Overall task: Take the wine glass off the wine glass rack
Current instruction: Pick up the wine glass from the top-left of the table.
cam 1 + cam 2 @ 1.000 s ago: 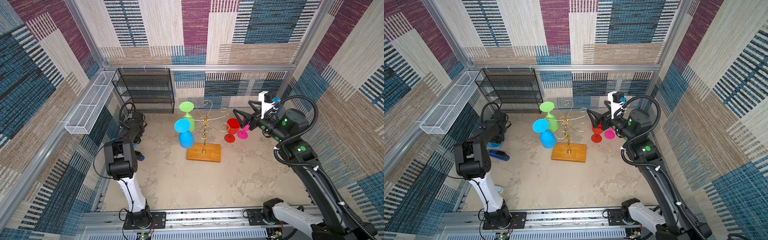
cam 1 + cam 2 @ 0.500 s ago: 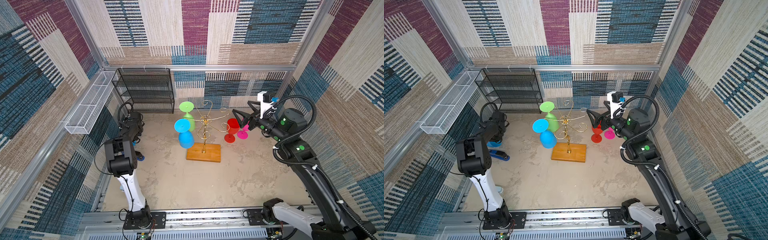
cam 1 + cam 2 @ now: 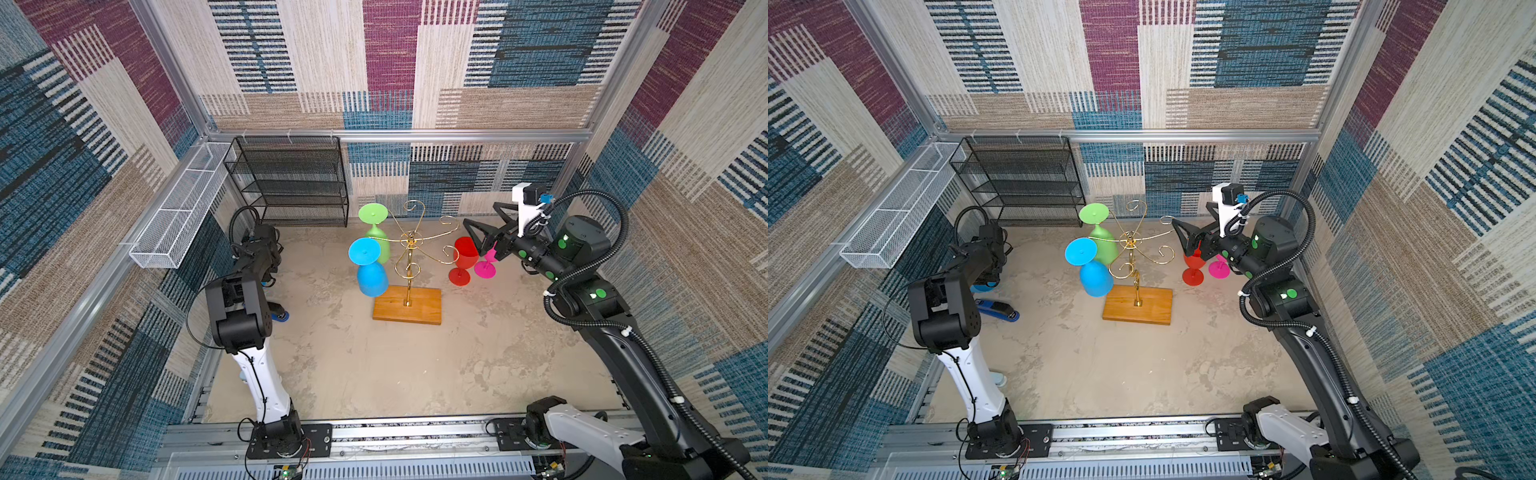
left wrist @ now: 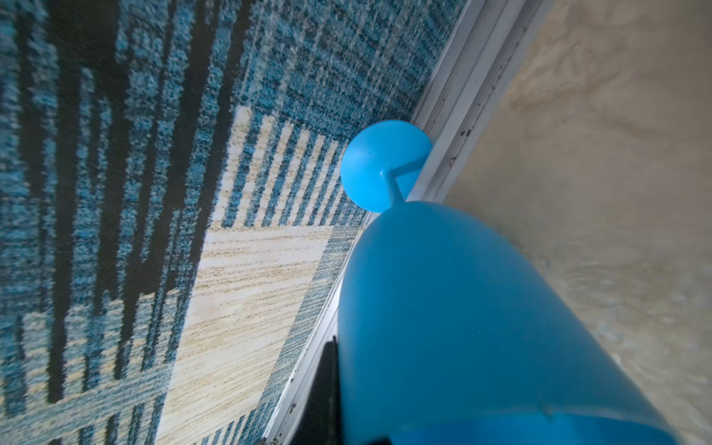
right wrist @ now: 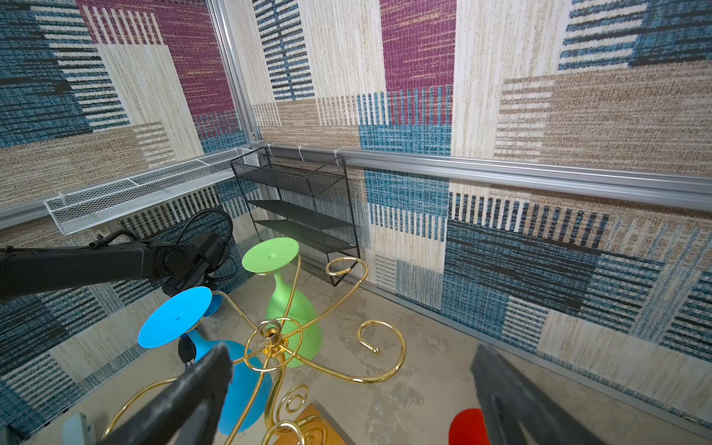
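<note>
Right now the wine glass rack (image 3: 409,272) stands on the desk (image 3: 374,374), a blue wine glass (image 3: 372,278) and a green wine glass (image 3: 372,214) hanging upside down from its arms on the left arm's side. My right claw (image 5: 350,352) hovers beside the rack, fingers wide apart, just over a red glass (image 3: 464,259) with a pink glass (image 3: 485,269) near it, both upright. My left claw (image 3: 982,272) is closed by the side wall (image 4: 154,192), another blue glass (image 4: 462,308) right before it; whether it grips that I cannot tell
</note>
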Controlling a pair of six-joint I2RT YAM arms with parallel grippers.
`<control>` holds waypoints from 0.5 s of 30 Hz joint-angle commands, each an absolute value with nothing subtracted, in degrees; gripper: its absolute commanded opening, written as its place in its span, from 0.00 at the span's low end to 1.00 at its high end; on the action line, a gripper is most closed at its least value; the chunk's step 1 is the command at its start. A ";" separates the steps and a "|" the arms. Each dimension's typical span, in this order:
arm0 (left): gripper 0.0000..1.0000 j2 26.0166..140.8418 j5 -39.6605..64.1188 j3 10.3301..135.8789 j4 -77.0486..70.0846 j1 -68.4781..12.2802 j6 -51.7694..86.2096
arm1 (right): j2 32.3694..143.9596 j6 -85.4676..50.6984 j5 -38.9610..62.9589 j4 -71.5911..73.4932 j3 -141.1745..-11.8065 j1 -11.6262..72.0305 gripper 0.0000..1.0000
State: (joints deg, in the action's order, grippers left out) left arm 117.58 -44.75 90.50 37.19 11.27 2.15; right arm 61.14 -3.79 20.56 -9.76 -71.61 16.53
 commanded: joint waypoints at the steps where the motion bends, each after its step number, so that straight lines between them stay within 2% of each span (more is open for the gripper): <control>1: 0.00 114.99 -41.89 90.26 39.20 11.10 1.36 | 61.51 -3.87 20.98 -8.00 -71.81 16.52 1.00; 9: 0.00 109.61 -38.16 90.88 43.15 11.07 -0.66 | 62.32 -3.91 21.82 -6.94 -72.13 16.47 1.00; 15: 0.00 104.55 -30.05 93.18 51.08 10.96 1.05 | 62.49 -3.84 22.31 -6.44 -72.31 16.52 1.00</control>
State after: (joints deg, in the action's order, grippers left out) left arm 106.59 -35.33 92.36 45.84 11.07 0.25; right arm 62.39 -3.79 21.21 -8.86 -71.68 16.53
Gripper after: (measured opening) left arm 0.056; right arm 0.995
